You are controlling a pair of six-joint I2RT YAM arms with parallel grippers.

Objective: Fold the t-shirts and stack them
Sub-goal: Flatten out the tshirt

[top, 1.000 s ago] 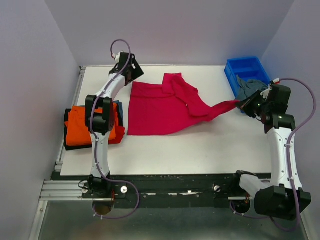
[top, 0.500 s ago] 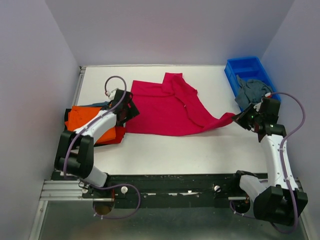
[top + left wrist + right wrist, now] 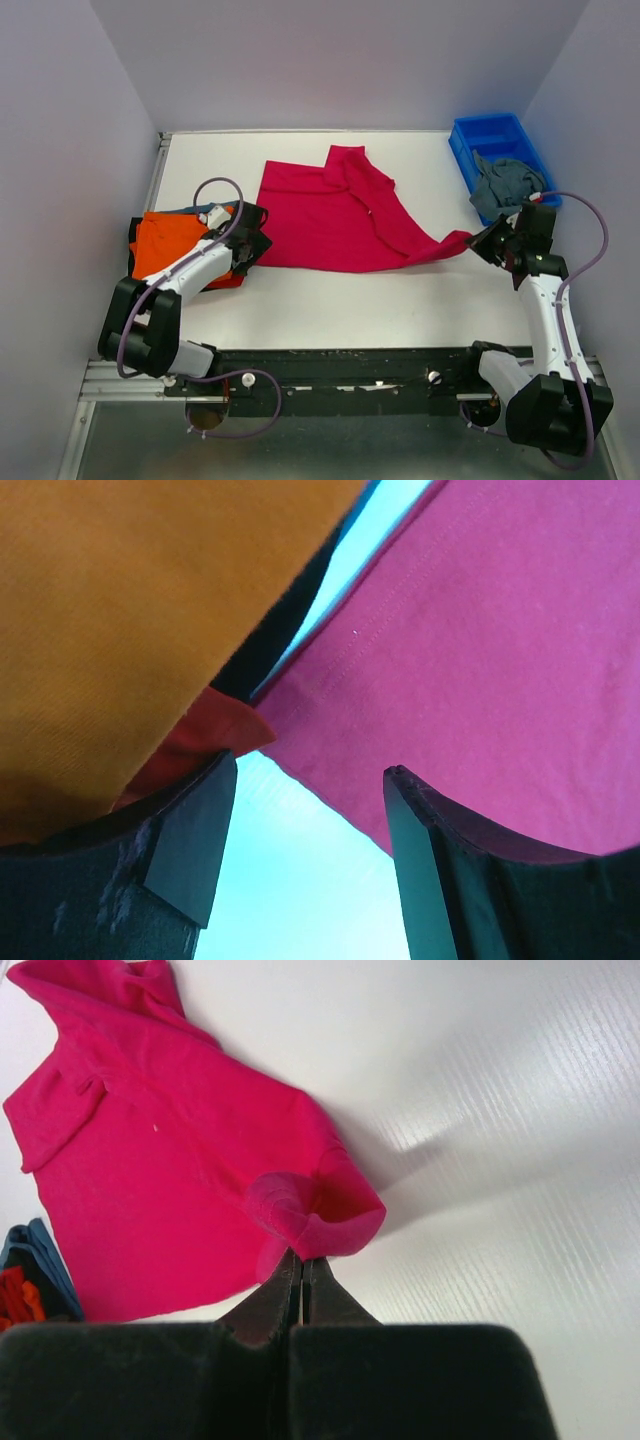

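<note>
The large crimson-pink t-shirt (image 3: pixel 335 215) lies spread on the white table (image 3: pixel 400 300), with one corner pulled out to the right. My right gripper (image 3: pixel 478 243) is shut on that corner (image 3: pixel 325 1222), holding it well above the table. My left gripper (image 3: pixel 258 240) is open and low at the shirt's near-left corner (image 3: pixel 480 660), between the shirt and the stack; its fingers (image 3: pixel 190 830) hold nothing. The stack at the left has the orange t-shirt (image 3: pixel 165 245) on top, with red (image 3: pixel 205 735), black and blue edges showing beneath. The grey-blue t-shirt (image 3: pixel 505 180) lies in the bin.
The blue plastic bin (image 3: pixel 490 135) stands at the table's back right corner, close behind my right arm. Lilac walls close in the table at the back and both sides. A metal rail runs along the left edge.
My left arm swung from the shirt's far-left corner down to its near-left corner beside the stack. My right gripper moved slightly nearer, still holding the corner; the shirt's left edge shifted.
</note>
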